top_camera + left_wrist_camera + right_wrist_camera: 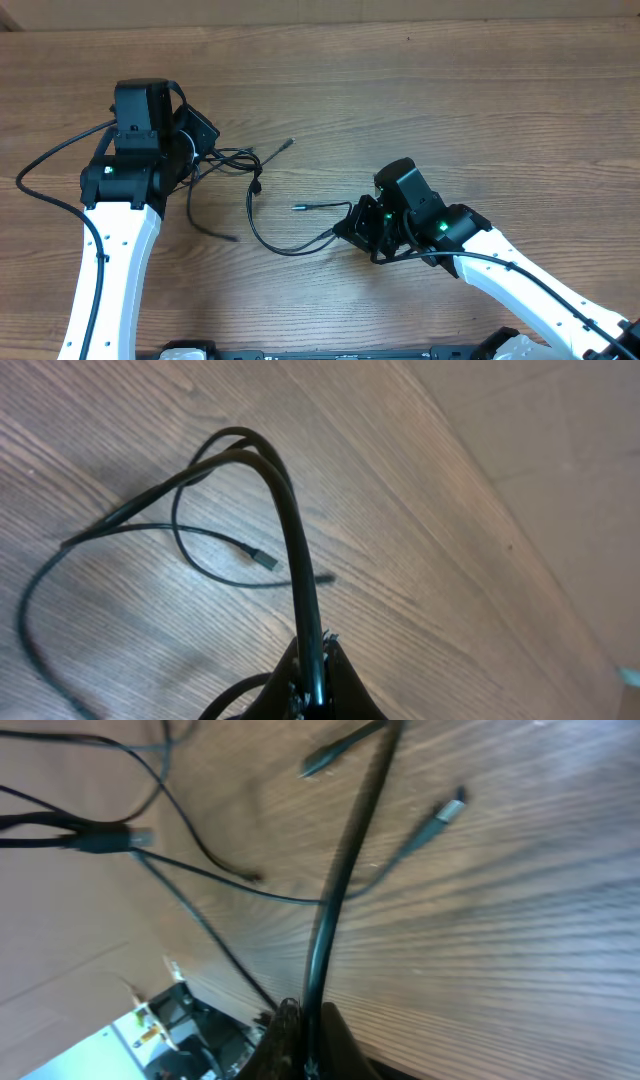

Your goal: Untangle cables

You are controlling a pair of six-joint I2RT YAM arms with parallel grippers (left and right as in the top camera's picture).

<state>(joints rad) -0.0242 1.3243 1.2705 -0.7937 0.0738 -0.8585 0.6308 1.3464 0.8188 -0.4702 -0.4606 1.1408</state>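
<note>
While both arms are held above the wooden table point(480, 100), the black cables point(235, 158) lie strung between them, with a strand caught in each tool. The left gripper point(312, 665) is pinched tight on a cord that rises from its fingertips in a tall arch and drops back to the wood ahead of it. Beyond that arch a thinner strand loops flat and ends in a small plug point(266, 561) just ahead of the fingers.

The right gripper point(300, 1025) is likewise clamped narrow on a cord, which runs straight out from its tips across the grain. To one side of that cord a silver-tipped plug point(446, 813) lies free on the wood, and a dark plug end point(322, 762) lies farther out. Thin strands cross the held cord on their way to a thicker joint point(100, 840) well off to the other side; whether they pass over or under it cannot be told.

From above, the knot of loops sits right at the left gripper's tips. A long curve sags from it toward the right gripper, and a short straight lead point(318, 206) points out from the right tool toward the left one. A thick wire point(45, 168) fixed to the left arm bows out on that arm's outer side, apart from the cables, and a paler board point(560, 450) borders the table beyond the left gripper
</note>
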